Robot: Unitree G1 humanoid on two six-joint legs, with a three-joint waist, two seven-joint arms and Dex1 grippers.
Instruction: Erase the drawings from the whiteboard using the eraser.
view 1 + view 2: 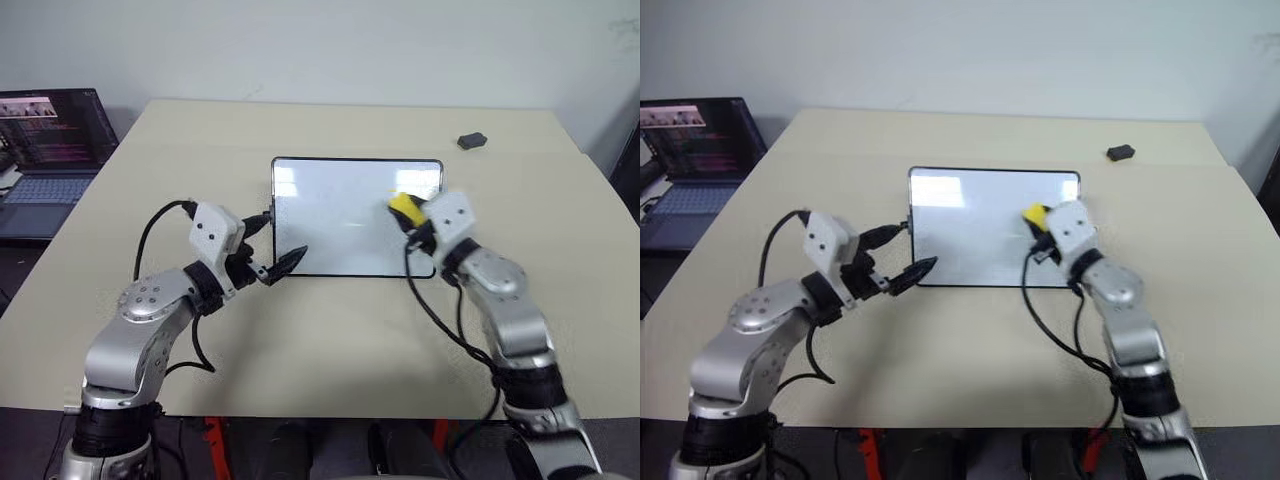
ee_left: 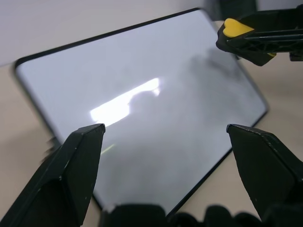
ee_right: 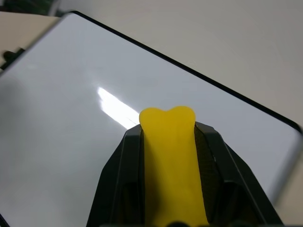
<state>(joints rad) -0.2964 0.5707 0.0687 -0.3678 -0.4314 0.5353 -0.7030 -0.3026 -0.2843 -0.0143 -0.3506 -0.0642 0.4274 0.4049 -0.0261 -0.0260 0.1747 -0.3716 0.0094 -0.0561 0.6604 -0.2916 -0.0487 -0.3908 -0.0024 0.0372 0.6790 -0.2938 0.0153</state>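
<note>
Eraser point(image 3: 171, 161): yellow block, clamped between the closed fingers of the right gripper point(image 1: 408, 214), its notched end jutting past the fingertips. Long axis runs along the fingers, pointing across the whiteboard point(image 1: 340, 215) toward the robot's left. It sits in front of the board's right part, near the right edge; contact with the surface cannot be told.

Left gripper point(image 1: 272, 247): fingers spread wide, holding nothing. One fingertip lies at the board's left edge, the other at its lower left corner.

Whiteboard: black-framed, upright on the table point(image 1: 300, 330), long axis left to right, centred before the robot. Surface glossy, with a window glare and a faint grey smear on the right part; no clear strokes readable.

Table: beige, bare around the board.

Small dark object point(image 1: 472, 141): far right on the table, well apart from the board.

Laptop point(image 1: 50, 150): open, screen lit, beyond the table's left edge.

Cables: black, looping from each wrist.
</note>
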